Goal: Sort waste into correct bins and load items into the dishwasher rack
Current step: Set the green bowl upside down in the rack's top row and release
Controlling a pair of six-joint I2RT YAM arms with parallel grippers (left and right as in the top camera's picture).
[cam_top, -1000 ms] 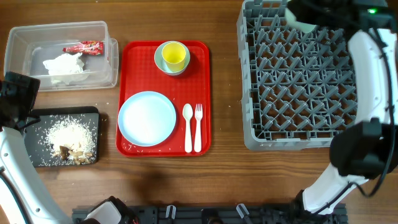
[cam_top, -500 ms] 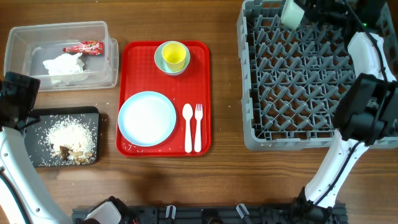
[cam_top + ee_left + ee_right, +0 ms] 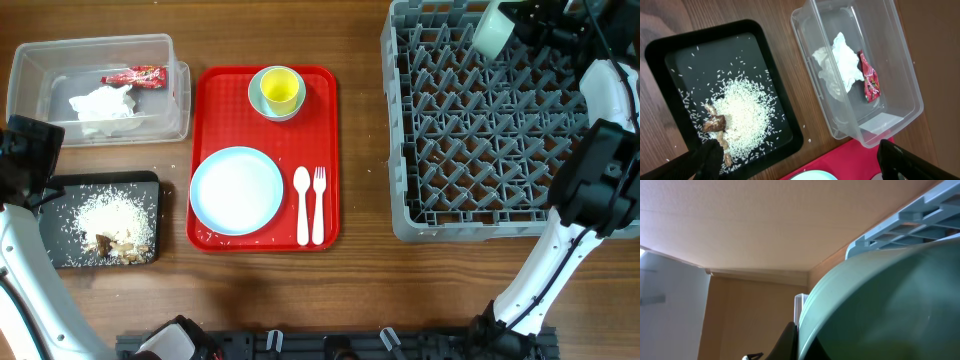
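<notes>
**Wooden table [image 3: 360, 300]: bowl held over the rack**

Right claw [image 3: 515, 18] is clamped on the rim of the mint-green bowl [image 3: 490, 33], with the grey dishwasher rack [image 3: 470, 130] directly beneath it. Left claw [image 3: 800, 162] stands with its fingers wide apart. Below it lies the black tray [image 3: 675, 55] of rice and brown scraps [image 3: 715, 124]. Just beyond is the clear tub [image 3: 890, 45], holding the napkin [image 3: 837, 67] and red wrapper [image 3: 870, 80].
</notes>
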